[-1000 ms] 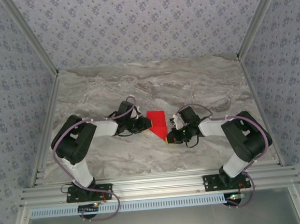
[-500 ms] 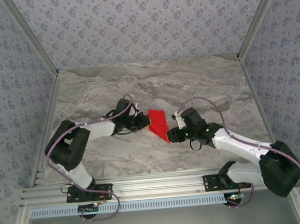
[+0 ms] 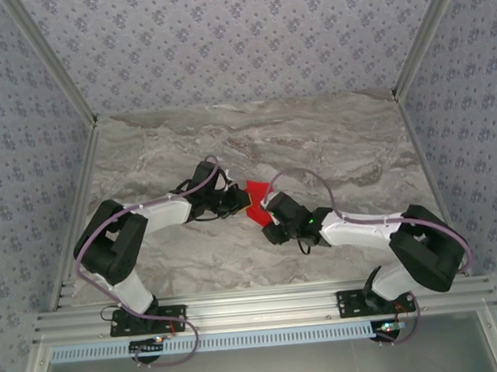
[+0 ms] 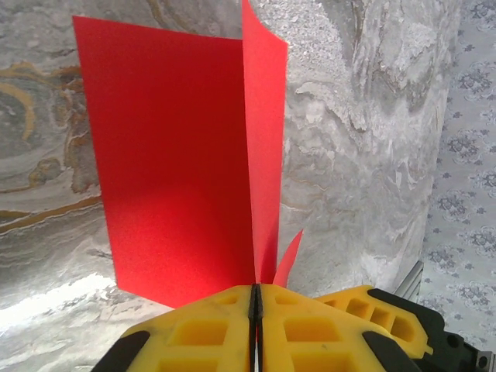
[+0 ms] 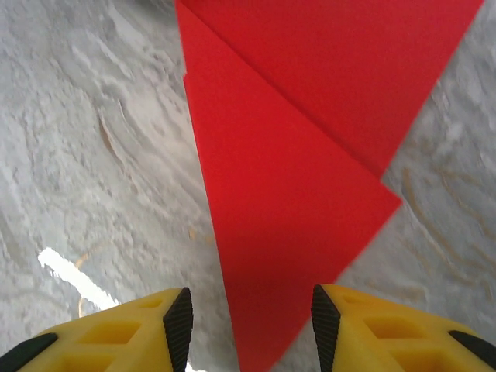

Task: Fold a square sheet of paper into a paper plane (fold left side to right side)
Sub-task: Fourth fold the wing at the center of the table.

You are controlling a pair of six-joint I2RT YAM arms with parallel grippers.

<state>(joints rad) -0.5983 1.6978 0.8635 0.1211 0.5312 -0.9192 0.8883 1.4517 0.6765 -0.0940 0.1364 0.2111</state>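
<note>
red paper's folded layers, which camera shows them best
Right wrist: on the red paper the diagonal layer edge is sharp. Left wrist shows flaps standing from the shut left tool. Top external: a small red patch.

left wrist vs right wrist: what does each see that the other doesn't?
Left wrist: left gripper shut on the red paper's edge, one flap raised along a crease; patterned wall at right.
Right wrist: right gripper open, straddling the paper's pointed corner; diagonal fold edge across the sheet.
Both: red paper held over the marble table.
</note>
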